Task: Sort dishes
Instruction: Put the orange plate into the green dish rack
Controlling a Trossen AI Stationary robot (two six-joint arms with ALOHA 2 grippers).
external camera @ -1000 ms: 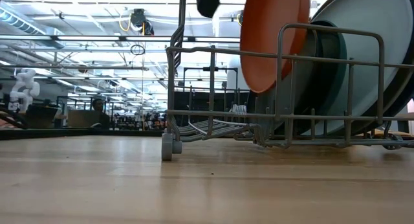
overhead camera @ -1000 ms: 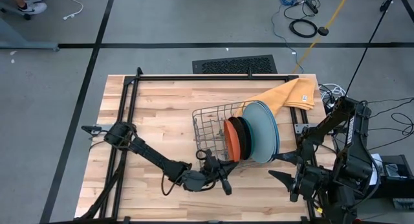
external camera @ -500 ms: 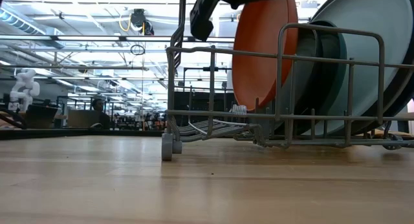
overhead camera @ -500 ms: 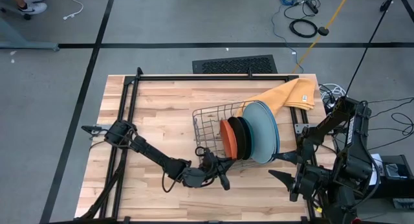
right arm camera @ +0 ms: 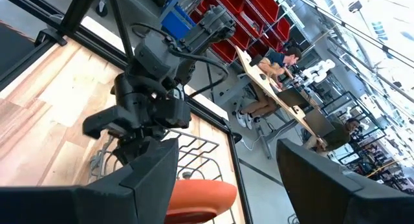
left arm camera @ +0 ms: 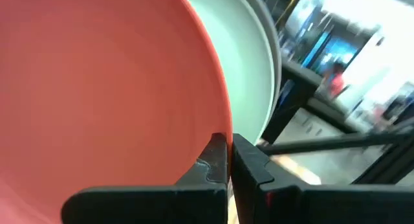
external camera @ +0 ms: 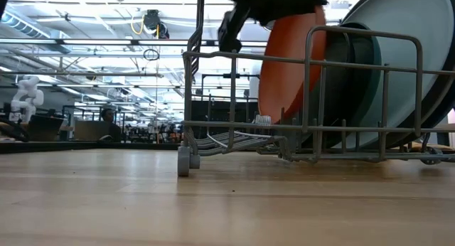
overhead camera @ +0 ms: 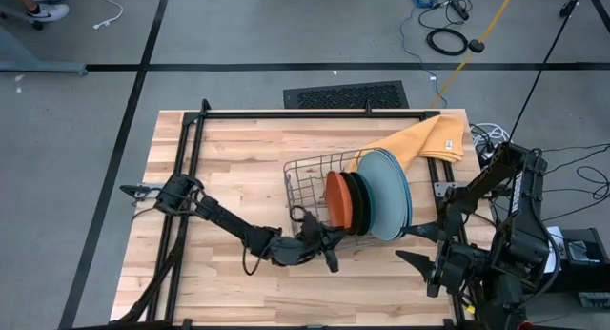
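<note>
An orange-red plate [overhead camera: 335, 200] stands on edge in the wire dish rack [overhead camera: 307, 180], at the left end of a row of upright dishes: a black one [overhead camera: 350, 204], then large pale ones [overhead camera: 386, 206]. My left gripper [overhead camera: 329, 244] is at the rack's near side, shut on the orange-red plate [left arm camera: 110, 81]. In the low view this plate [external camera: 288, 68] is inside the rack frame [external camera: 313, 125]. My right gripper [overhead camera: 412, 246] waits open above the table's right near corner [right arm camera: 226, 146]. My left gripper pinches the orange-red plate's rim [left arm camera: 222, 123] between its two fingers [left arm camera: 215, 160], one on each face. The fingers come level from the table's near left side. The plate stands on edge, its lower rim [external camera: 284, 118] down among the rack's wires; whether it rests there I cannot tell.
A yellow-orange cloth [overhead camera: 429, 137] lies at the far right, behind the rack. A black frame [overhead camera: 191, 177] runs along the table's left and far sides. Bare wood [overhead camera: 238, 168] lies left of the rack.
My left gripper has gone down and toward the rack, still shut on the orange-red plate. The plate has come down further into the rack.
</note>
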